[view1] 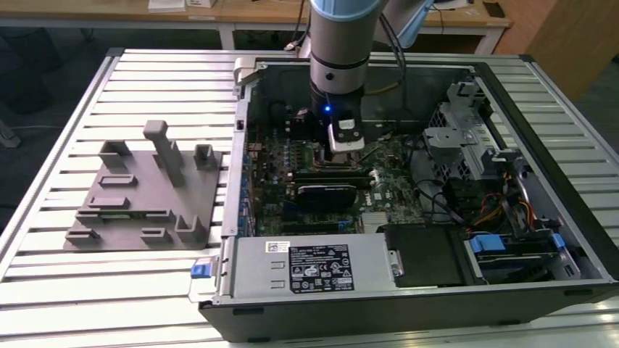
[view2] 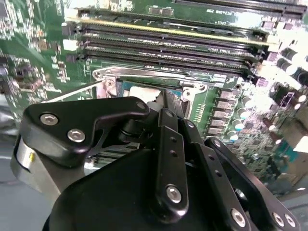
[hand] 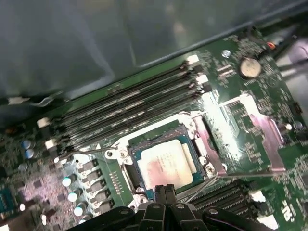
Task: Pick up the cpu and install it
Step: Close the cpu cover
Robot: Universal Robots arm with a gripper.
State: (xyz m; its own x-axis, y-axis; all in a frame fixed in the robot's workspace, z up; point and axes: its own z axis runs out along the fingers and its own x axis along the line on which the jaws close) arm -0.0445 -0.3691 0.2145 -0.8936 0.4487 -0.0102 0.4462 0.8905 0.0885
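- Exterior view: your one arm (view1: pixel 338 43) reaches into one open computer case (view1: pixel 387 319), gripper (view1: pixel 344 154) low over the motherboard (view1: pixel 290 156); one grey fixture (view1: pixel 145 196) stands apart
- First wrist view: one cpu (hand: pixel 166 163) lies flat in its one socket (hand: pixel 196 144) beside four memory slots (hand: pixel 125 110); jaws closed together, gripping nothing, just above its edge
- Second wrist view: black gripper links cover part of the socket

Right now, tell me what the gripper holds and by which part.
Nothing: the gripper is shut, its tips beside the cpu, which lies flat in the socket.
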